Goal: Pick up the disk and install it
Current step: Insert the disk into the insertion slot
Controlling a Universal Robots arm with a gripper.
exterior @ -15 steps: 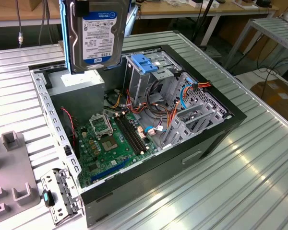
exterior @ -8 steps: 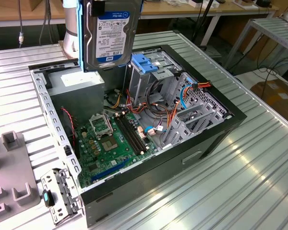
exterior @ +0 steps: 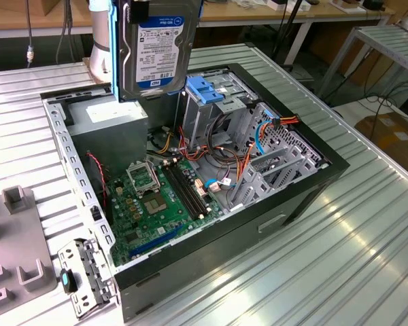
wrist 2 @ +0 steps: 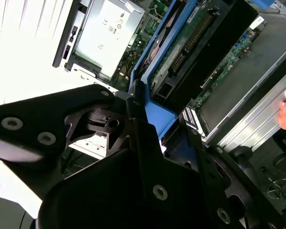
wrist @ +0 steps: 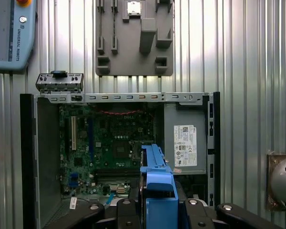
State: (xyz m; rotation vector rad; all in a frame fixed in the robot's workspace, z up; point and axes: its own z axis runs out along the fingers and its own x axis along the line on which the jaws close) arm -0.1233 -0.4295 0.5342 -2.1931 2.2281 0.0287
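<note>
Hand (wrist 2: 142, 110): closed on the disk; in both wrist views its black fingers (wrist: 126, 210) press the blue plastic edging from either side.
Disk (exterior: 156, 51): hangs upright above the case, clear of everything inside it, with its label facing the exterior view.
Why on edge: probably because the cage's bay is upright too, so the disk's pose matches it.
Cage (exterior: 207, 95): stands inside the case with its blue cap on top, lower than the disk and just beside it on the exterior view's right.
Power supply (exterior: 112, 115): sits in a corner of the case, below the disk.
Board (exterior: 156, 204): lies flat on the case's floor, well below the disk.
Case (exterior: 292, 204): lies on its side on the table (exterior: 367, 238) with the open face up, most likely so the arm can reach in from above.
Progress: the disk is lifted but not yet seated in the case.
</note>
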